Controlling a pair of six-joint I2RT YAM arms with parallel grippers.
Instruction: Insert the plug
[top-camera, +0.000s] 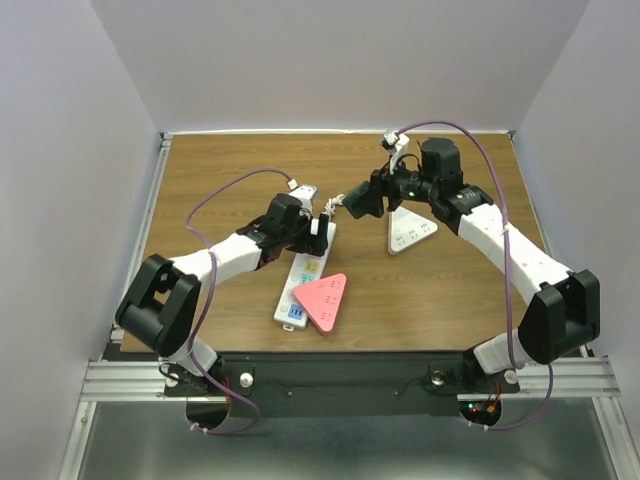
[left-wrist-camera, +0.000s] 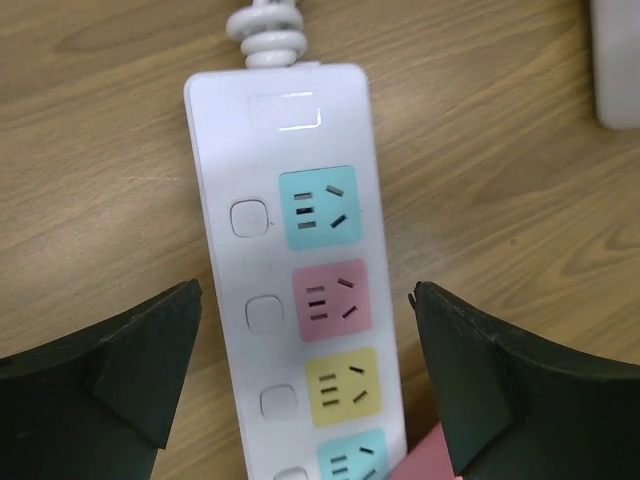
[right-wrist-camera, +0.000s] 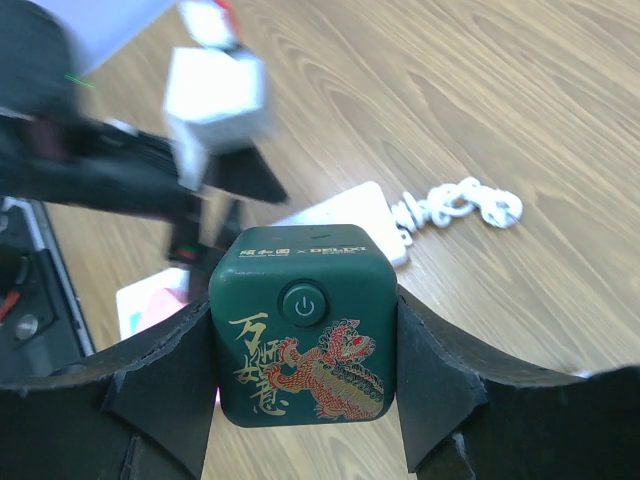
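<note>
The plug is a dark green cube with a power button and a red-gold dragon print. My right gripper is shut on its sides and holds it in the air above the table; it also shows in the top view, just right of the strip's far end. The white power strip has blue, pink, yellow and blue sockets and lies on the wooden table. My left gripper is open, its fingers either side of the strip at the pink socket, the left gripper sitting over the strip's far end.
A pink triangular board lies against the strip's near right side, its corner on the strip. A white triangular board lies to the right. The strip's coiled white cord lies beyond its far end.
</note>
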